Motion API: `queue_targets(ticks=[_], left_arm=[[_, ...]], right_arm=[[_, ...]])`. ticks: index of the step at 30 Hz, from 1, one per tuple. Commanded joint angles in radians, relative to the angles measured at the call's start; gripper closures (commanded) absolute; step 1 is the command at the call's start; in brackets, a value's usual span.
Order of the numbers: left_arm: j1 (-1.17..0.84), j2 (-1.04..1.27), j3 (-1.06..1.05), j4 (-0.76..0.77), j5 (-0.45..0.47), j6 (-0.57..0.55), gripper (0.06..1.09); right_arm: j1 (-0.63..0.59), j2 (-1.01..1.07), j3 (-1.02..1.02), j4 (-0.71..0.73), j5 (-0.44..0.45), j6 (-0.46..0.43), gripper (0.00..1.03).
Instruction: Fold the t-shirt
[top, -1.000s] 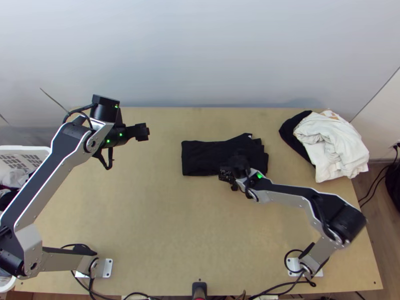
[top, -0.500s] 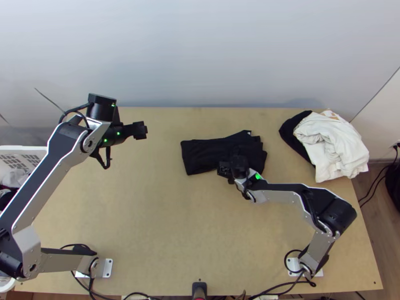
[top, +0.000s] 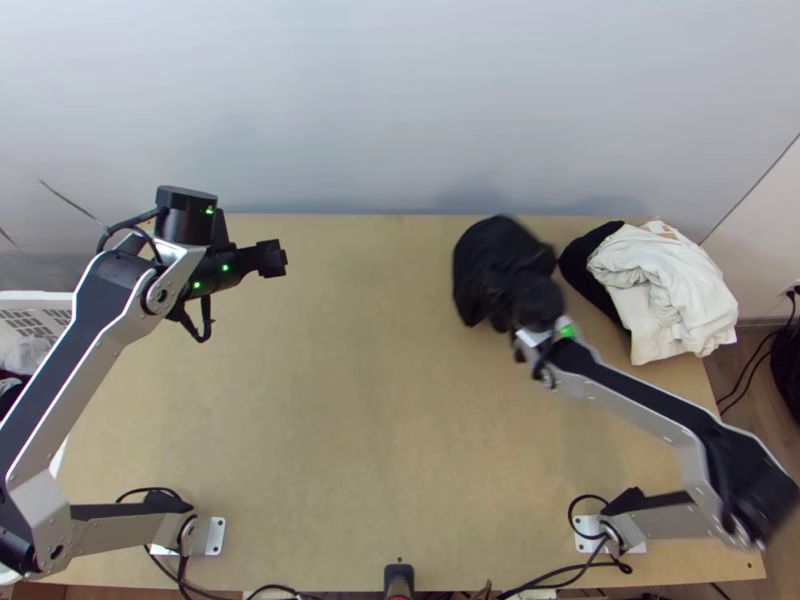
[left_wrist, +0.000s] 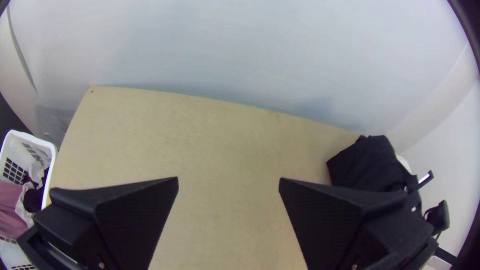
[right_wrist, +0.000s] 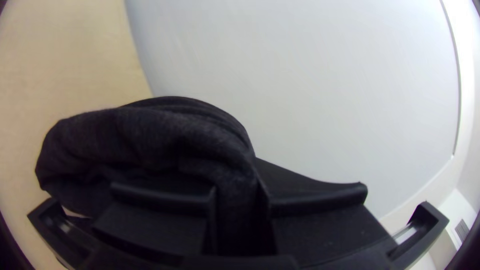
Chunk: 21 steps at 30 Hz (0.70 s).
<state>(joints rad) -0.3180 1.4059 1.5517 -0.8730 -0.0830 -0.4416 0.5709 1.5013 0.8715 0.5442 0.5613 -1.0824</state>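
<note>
Right gripper (top: 533, 300) held black t-shirt (top: 490, 248) bunched between its fingers; left gripper (top: 274, 258) stood wide, well apart from it.

Bright, diffuse light washed the smooth pale wall (top: 400, 100) beyond the flat-fingered black right gripper (top: 530, 298), leaving a faint shadow there. Behind the gripper, the silver-and-black right arm (top: 640, 405) blurred towards its elbow; wrist views bowed straight edges and darkened at corners.

T-shirt (top: 488, 262) in right gripper (top: 537, 300), left of clothes pile (top: 662, 285) on far right of table (top: 350, 430); basket (top: 38, 301) at left.
</note>
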Motion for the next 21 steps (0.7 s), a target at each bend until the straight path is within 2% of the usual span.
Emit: queue_targets(ticks=[1, 5, 9, 13, 16, 21], left_arm=[[-0.001, -0.038, -0.028, -0.009, 0.002, 0.0, 0.11], [-0.004, -0.053, -0.048, -0.009, 0.002, -0.003, 0.11], [-0.004, -0.056, -0.056, -0.009, 0.002, -0.003, 0.11], [-0.004, -0.059, -0.068, -0.009, 0.002, -0.008, 0.11], [-0.006, -0.062, -0.084, -0.009, 0.002, -0.011, 0.11], [-0.003, -0.073, -0.099, -0.009, 0.002, -0.011, 0.11]], right_arm=[[-0.147, -0.181, 0.064, -0.151, 0.02, 0.006, 1.0], [-0.304, -0.222, 0.103, -0.208, 0.008, 0.016, 1.0], [-0.482, -0.225, 0.138, -0.234, -0.069, 0.026, 1.0], [-0.629, -0.139, 0.216, -0.233, -0.13, 0.049, 1.0], [-0.689, -0.027, 0.331, -0.234, -0.136, 0.088, 1.0], [-0.698, 0.14, 0.463, -0.234, -0.133, 0.102, 1.0]])
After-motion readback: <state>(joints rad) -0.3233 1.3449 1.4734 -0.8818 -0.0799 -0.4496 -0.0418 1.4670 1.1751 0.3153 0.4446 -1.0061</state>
